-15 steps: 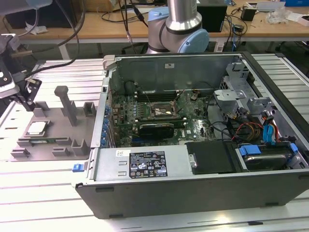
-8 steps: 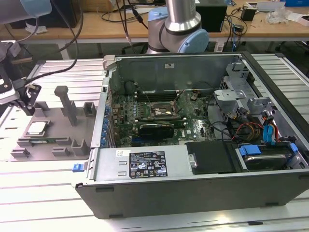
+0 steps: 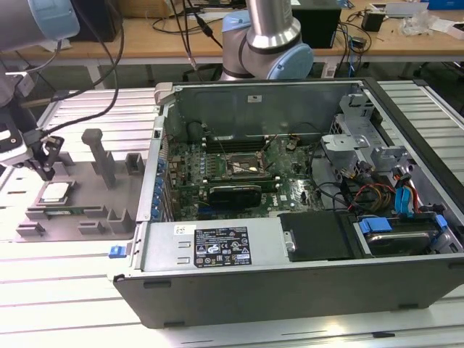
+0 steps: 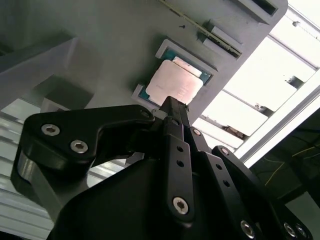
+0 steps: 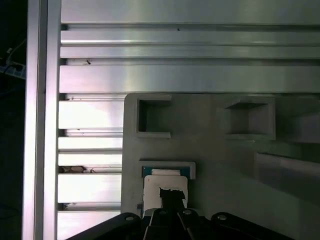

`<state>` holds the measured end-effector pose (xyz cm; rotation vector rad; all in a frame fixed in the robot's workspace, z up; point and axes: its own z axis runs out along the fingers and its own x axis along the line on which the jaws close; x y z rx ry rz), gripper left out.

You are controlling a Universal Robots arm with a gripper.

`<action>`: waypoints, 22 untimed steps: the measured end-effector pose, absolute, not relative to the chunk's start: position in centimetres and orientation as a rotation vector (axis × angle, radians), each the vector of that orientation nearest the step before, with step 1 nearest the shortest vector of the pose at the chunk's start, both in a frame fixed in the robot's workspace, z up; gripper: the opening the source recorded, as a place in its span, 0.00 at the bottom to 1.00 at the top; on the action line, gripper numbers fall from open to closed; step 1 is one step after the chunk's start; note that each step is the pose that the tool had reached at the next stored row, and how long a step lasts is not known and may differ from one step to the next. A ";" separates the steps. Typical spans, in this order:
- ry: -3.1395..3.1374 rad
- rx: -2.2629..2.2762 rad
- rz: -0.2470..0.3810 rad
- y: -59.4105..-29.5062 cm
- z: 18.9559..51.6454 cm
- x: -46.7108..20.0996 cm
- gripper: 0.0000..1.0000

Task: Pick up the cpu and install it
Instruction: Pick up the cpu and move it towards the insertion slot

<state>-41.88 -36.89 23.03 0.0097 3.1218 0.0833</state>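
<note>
End effector [image 3: 46, 172] over the cpu [image 3: 55, 192] — tips pressed together, gripping nothing.
The cpu lies flat in a grey fixture [image 3: 87, 214] seat on the bench [image 3: 65, 279], well apart from the case [image 3: 290, 290]; in both wrist views the tips overlap its edge — contact unclear.

arm [image 3: 270, 29]: reaching out low | pincer [image 4: 173, 104]: pointing down, fingers together

Near edge of cpu [image 5: 164, 182] behind tool [image 5: 172, 194]
</note>
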 end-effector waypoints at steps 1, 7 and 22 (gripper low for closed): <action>3.122 0.010 0.083 -36.9 22.8 -41.9 0.11; 3.122 0.010 0.083 -37.7 21.9 -41.9 0.11; 3.122 0.010 0.083 -37.7 21.8 -41.9 0.54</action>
